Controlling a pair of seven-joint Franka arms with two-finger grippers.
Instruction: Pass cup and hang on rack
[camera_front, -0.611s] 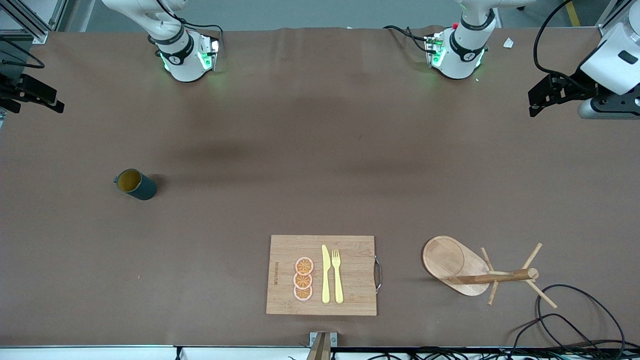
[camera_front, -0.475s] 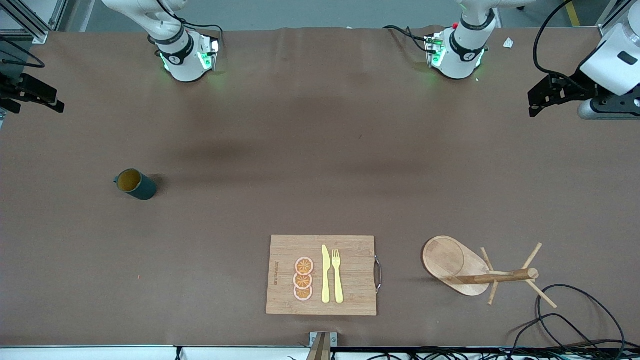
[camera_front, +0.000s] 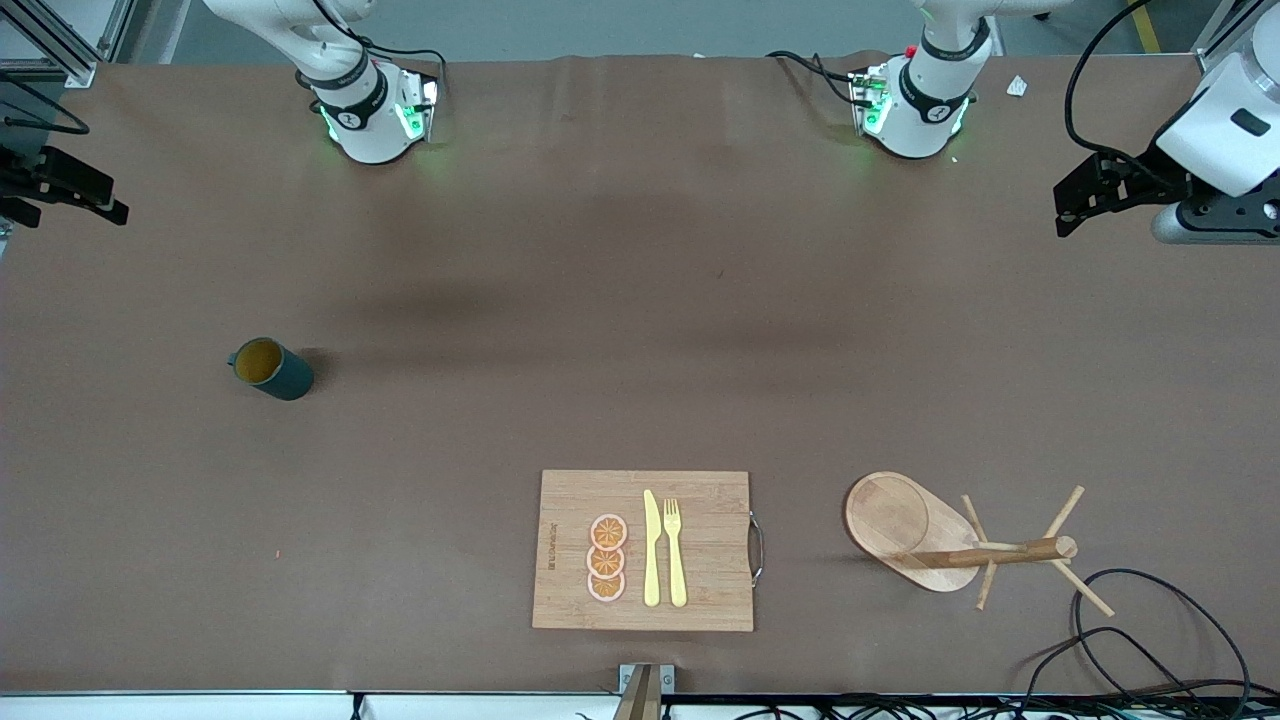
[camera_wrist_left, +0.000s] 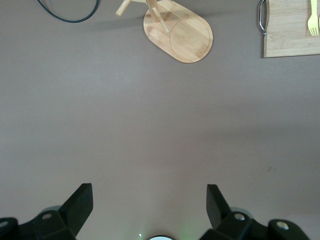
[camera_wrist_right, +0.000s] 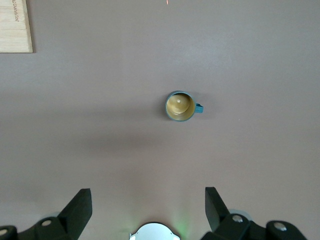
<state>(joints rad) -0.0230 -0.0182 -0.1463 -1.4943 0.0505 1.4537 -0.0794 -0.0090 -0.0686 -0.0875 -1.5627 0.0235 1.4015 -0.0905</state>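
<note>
The cup (camera_front: 270, 368), dark teal with a yellow-tan inside, stands upright on the brown table toward the right arm's end; it also shows in the right wrist view as the cup (camera_wrist_right: 180, 106) with its small handle. The rack (camera_front: 900, 520), a light wooden oval base with a post and thin pegs, stands toward the left arm's end, and its base (camera_wrist_left: 182, 35) shows in the left wrist view. My left gripper (camera_front: 1062, 208) (camera_wrist_left: 148, 200) hangs open over the table's left-arm end, holding nothing. My right gripper (camera_front: 110, 203) (camera_wrist_right: 146, 200) hangs open over the right-arm end, apart from the cup.
A bamboo cutting board (camera_front: 700, 500) with a metal handle lies near the front edge, carrying a yellow knife (camera_front: 651, 550), a yellow fork (camera_front: 676, 550) and three orange slices (camera_front: 607, 558). Black cables (camera_front: 1150, 640) loop beside the rack. The two arm bases stand along the table's edge farthest from the camera.
The left gripper has stayed in place. The cup, rack and right gripper have not moved.
</note>
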